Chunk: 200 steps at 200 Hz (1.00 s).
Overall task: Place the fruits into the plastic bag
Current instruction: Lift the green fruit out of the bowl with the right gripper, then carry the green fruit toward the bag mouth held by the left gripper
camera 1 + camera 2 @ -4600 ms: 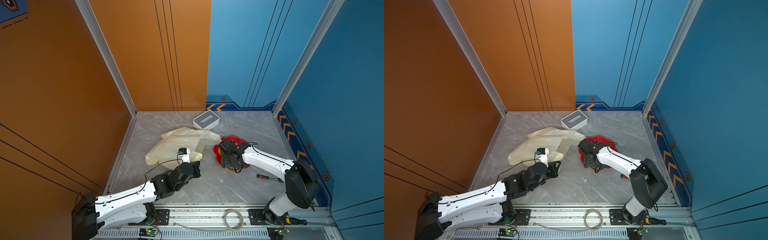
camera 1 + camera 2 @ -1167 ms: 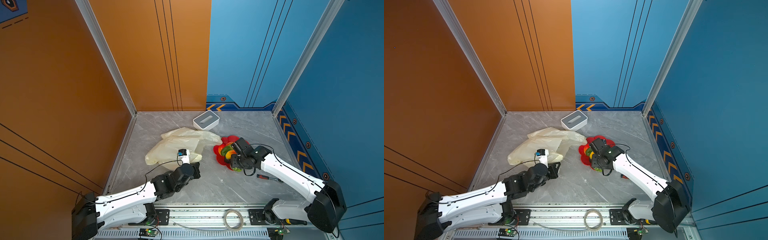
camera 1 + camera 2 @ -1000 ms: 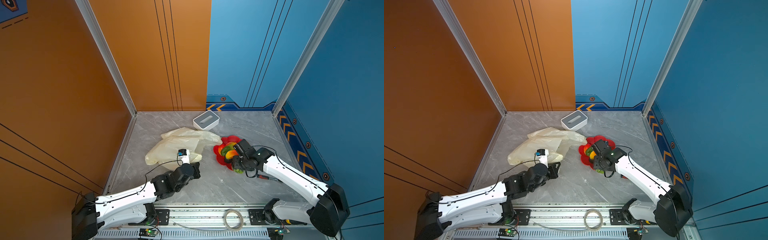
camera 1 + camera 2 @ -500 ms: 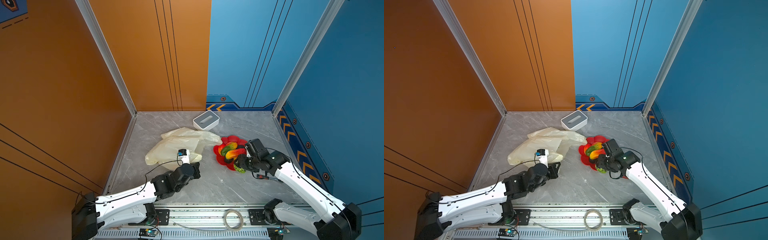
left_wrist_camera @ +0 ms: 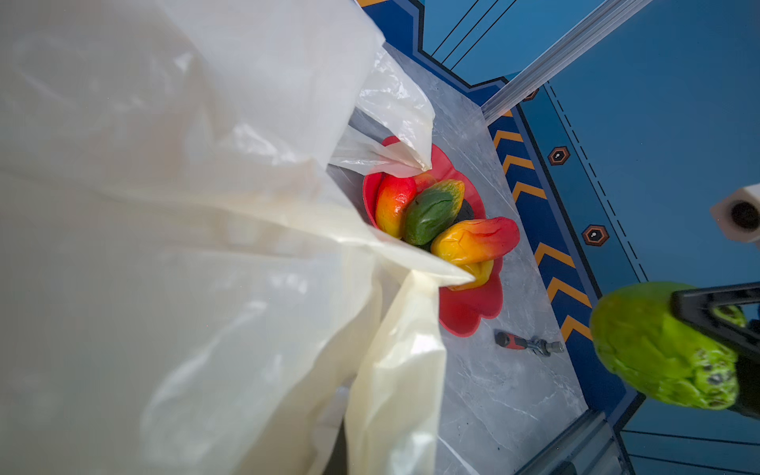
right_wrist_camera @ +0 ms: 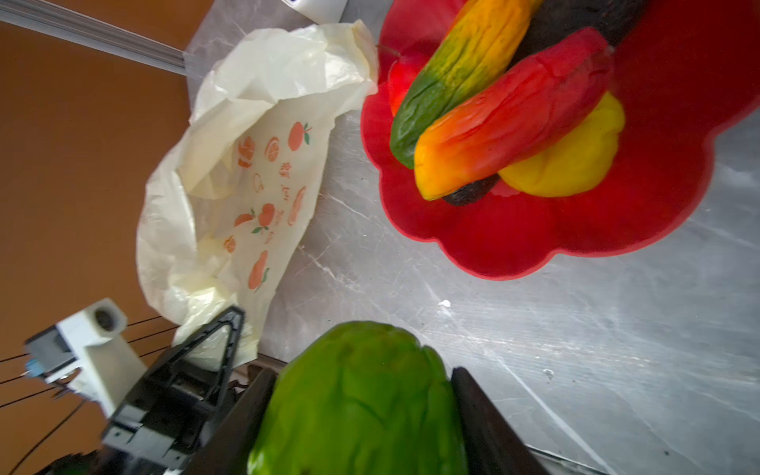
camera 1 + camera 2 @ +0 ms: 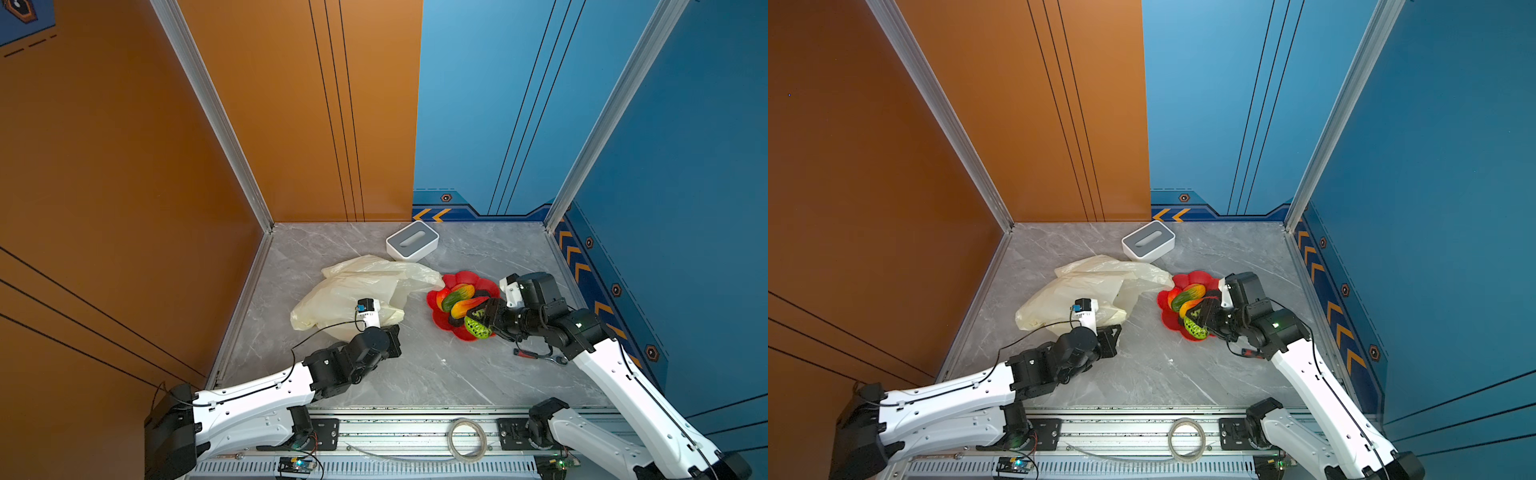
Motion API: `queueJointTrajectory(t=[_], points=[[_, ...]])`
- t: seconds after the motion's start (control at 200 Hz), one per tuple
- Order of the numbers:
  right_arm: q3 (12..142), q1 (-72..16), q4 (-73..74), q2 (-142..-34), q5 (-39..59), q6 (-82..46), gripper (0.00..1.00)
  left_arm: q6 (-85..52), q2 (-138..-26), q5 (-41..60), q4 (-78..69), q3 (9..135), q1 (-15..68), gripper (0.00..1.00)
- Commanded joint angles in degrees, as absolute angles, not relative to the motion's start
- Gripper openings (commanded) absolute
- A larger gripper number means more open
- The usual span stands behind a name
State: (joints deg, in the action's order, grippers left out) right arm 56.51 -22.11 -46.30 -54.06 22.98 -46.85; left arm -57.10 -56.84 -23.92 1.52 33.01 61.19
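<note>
- Left of centre in a top view, the thin cream-yellow plastic bag is pinched at its near edge by the left gripper, jaws pressed together.
- Right of centre, the bumpy green toy fruit is clamped by the right gripper at the lower edge of the red flower-shaped dish.
- The fruit should be released only once well inside the bag's mouth.

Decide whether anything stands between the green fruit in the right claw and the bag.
Nothing visible does. Between the green fruit, held in the right claw, and the bag lies only bare table. The left claw pinches the bag's near edge.
</note>
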Motion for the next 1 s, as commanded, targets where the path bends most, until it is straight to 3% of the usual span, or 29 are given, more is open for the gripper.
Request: queueJointTrajectory(t=[0.0,0.27,0.546,0.996], points=[[60.54,-21.21,-43.84,-52.83,28.04,-48.87,0.5,-57.35,-57.03,-24.34,2.77,34.0,61.67,0.0],[64.89,-20.0,-36.82,-52.99,33.93,-52.59,0.51,-56.89,-55.84,-24.34,3.21,34.17,61.6,0.0],[56.9,-20.44,-5.24,-55.71,41.71,-72.05,0.5,-57.46,-53.19,-24.68,3.44,33.25,61.24,0.0],[59.27,-28.59,3.37,-72.51,39.9,-69.63,0.5,-58.71,-50.02,-24.96,2.65,31.56,59.75,0.0]])
